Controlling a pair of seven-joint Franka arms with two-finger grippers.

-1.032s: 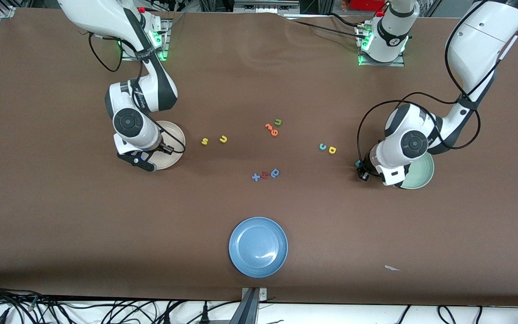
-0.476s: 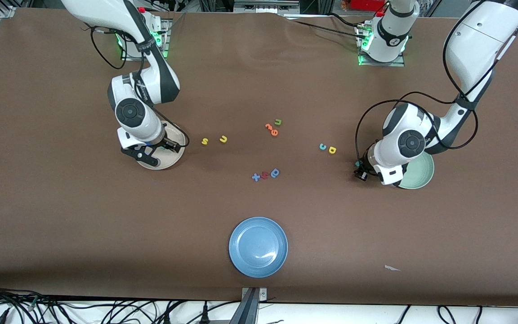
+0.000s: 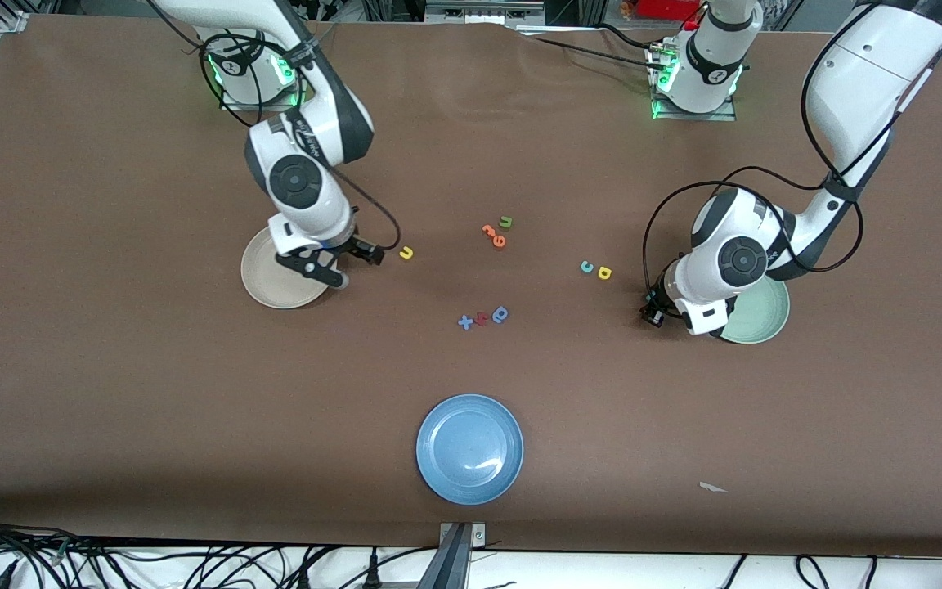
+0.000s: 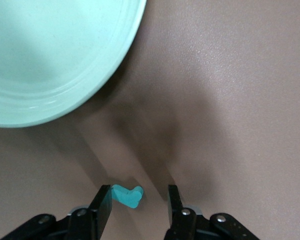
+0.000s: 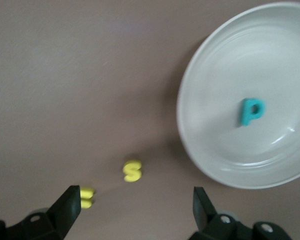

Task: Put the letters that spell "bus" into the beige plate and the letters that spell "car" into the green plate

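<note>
The teal "b" (image 5: 251, 111) now lies in the beige plate (image 3: 262, 278). The right end effector (image 5: 135, 200), which was over that plate a second ago, has moved over the desk (image 3: 193, 425) above the yellow "s" (image 5: 132, 170), jaws wide and empty. The left end effector (image 4: 136, 205) has edged away from the green plate (image 3: 769, 315); its half-open fingers straddle the small teal "r" (image 4: 127, 195) without visibly gripping it.

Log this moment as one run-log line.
teal b in beige plate | right tool open over yellow s | left tool straddling teal r
</note>
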